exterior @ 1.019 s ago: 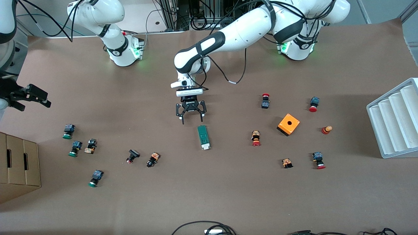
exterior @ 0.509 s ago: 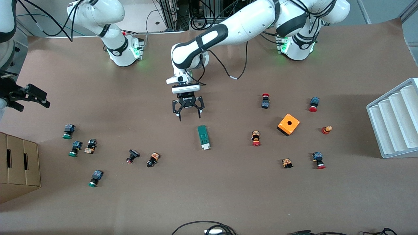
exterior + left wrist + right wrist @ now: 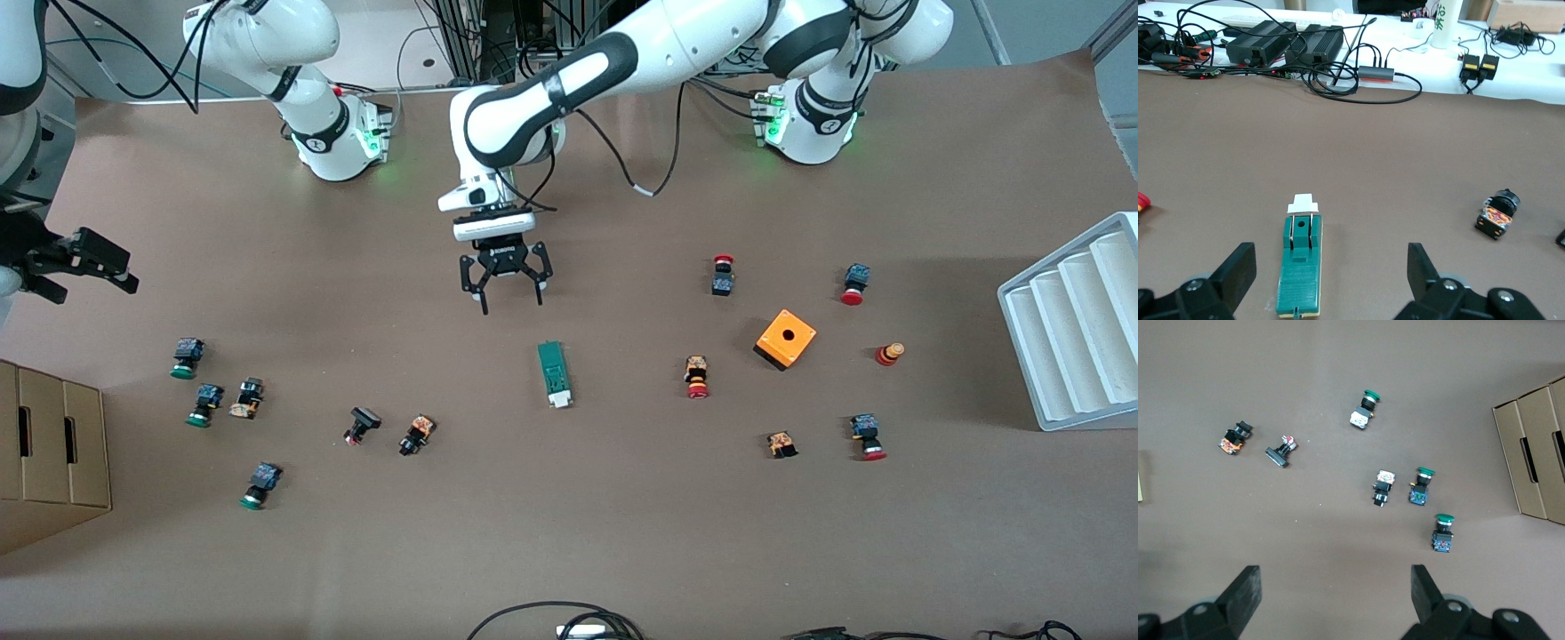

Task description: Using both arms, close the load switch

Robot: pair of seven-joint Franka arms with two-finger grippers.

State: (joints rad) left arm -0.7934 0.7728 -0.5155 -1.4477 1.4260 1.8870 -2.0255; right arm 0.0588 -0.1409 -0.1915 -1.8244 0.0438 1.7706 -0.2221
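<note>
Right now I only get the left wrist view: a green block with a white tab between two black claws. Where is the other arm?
Observer: The right gripper hangs open at the right arm's end of the table, near some green-capped buttons and a cardboard box.
Operator: Anything bigger toward the left arm's end?
Observer: Yes, an orange box with a round hole in its top lies there among red-capped buttons.
Operator: And at the very edge?
Observer: A white ridged tray sits at that end's edge.
</note>
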